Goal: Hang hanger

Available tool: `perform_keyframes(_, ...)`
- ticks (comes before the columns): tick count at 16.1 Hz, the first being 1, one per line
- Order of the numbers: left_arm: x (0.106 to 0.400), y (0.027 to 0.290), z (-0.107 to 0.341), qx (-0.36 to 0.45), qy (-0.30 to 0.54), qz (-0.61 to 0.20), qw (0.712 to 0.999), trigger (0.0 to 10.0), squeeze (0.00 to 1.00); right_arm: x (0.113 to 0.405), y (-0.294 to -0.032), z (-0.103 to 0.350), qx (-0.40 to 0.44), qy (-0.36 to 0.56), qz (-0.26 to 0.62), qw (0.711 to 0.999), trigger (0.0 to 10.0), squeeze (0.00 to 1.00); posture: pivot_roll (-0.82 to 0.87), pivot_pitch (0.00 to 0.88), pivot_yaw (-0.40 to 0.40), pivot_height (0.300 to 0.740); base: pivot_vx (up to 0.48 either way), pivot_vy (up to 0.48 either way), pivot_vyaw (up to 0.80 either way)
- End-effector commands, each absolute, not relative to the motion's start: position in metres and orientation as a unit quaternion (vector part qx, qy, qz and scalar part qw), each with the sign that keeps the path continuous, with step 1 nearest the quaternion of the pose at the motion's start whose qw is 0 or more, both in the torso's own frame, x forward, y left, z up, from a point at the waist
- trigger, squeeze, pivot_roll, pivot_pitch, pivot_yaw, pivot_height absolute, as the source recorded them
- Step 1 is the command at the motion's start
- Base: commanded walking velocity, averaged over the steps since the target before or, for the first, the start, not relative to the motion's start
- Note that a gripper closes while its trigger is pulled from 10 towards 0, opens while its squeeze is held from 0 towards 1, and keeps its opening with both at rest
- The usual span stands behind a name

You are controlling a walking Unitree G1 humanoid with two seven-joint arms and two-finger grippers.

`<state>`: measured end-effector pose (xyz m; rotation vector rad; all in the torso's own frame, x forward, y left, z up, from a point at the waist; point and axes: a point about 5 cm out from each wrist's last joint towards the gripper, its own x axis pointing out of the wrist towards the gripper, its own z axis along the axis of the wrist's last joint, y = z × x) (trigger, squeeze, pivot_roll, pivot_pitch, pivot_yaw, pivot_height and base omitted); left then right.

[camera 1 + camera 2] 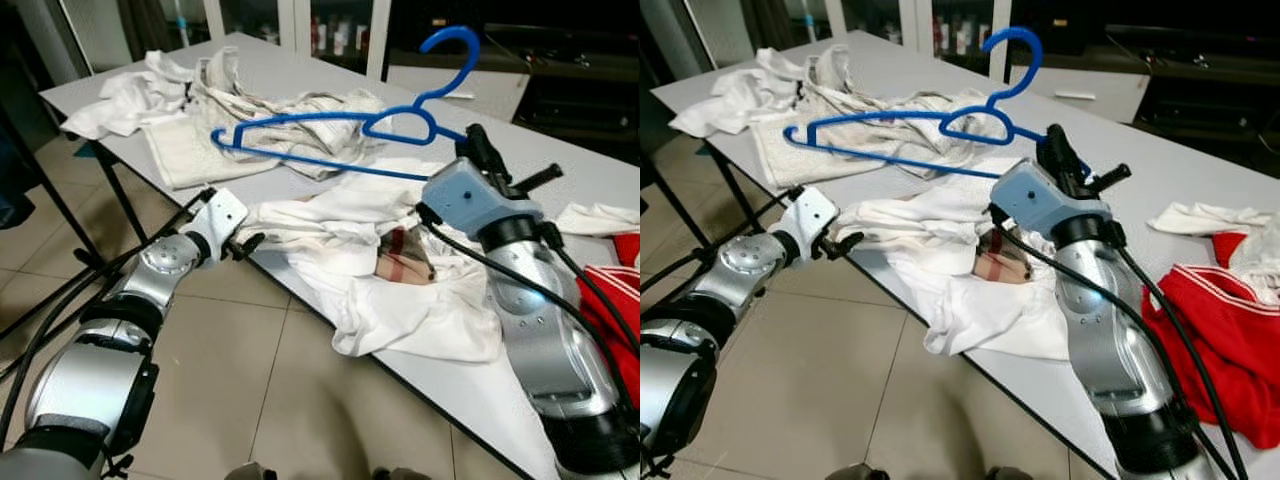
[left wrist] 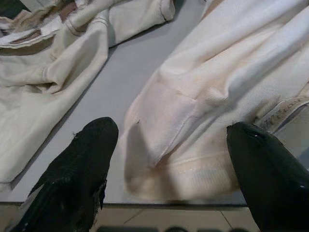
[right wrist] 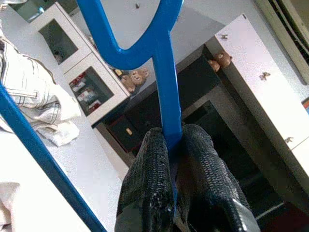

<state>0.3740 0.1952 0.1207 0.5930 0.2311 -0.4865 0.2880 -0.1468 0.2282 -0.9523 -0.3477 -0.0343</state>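
The red garment at three o'clock runs off the picture's edge. A checked cloth is mostly buried under the white shirt. The right gripper covers part of the blue hanger, whose ends are cut off in the wrist view.

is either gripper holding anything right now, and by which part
The right gripper holds the blue hanger by one end of its frame. The left gripper is open, holding nothing, at the white garment.
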Motion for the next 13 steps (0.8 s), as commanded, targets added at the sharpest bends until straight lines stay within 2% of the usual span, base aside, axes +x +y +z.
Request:
perform_keyframes(1,0.377,0.193,0.124,0.296,0.116,-0.235,0.919,10.0,0.00,0.284,-0.149,0.236,-0.459,-0.175,-0.025,0.871,10.0,0.00,-0.12,0.100,0.053,0.723,0.000,0.000,0.00)
perform_keyframes(5,0.377,0.190,0.119,0.292,0.133,-0.225,0.920,10.0,0.00,0.275,-0.144,0.246,-0.454,-0.186,-0.017,0.871,10.0,0.00,-0.14,0.127,0.052,0.723,0.000,0.000,0.00)
perform_keyframes(6,0.377,0.190,0.119,0.290,0.134,-0.226,0.920,9.5,0.00,0.274,-0.143,0.246,-0.453,-0.187,-0.015,0.871,10.0,0.00,-0.14,0.132,0.052,0.723,0.000,0.000,0.00)
perform_keyframes(7,0.377,0.189,0.119,0.287,0.137,-0.227,0.921,2.7,0.00,0.272,-0.142,0.246,-0.453,-0.186,-0.013,0.872,10.0,0.00,-0.14,0.135,0.053,0.723,0.000,0.000,0.00)
perform_keyframes(8,0.377,0.189,0.119,0.287,0.139,-0.225,0.921,0.0,0.00,0.272,-0.141,0.246,-0.452,-0.185,-0.011,0.873,10.0,0.00,-0.14,0.134,0.054,0.723,0.000,0.000,0.00)
perform_keyframes(12,0.382,0.187,0.129,0.304,0.110,-0.212,0.922,0.0,0.00,0.271,-0.141,0.243,-0.454,-0.178,-0.011,0.873,10.0,0.00,-0.14,0.131,0.056,0.723,0.000,0.000,0.00)
perform_keyframes(13,0.383,0.187,0.131,0.306,0.106,-0.212,0.922,0.3,0.00,0.271,-0.141,0.243,-0.454,-0.178,-0.011,0.873,10.0,0.00,-0.13,0.128,0.056,0.723,0.000,0.000,0.00)
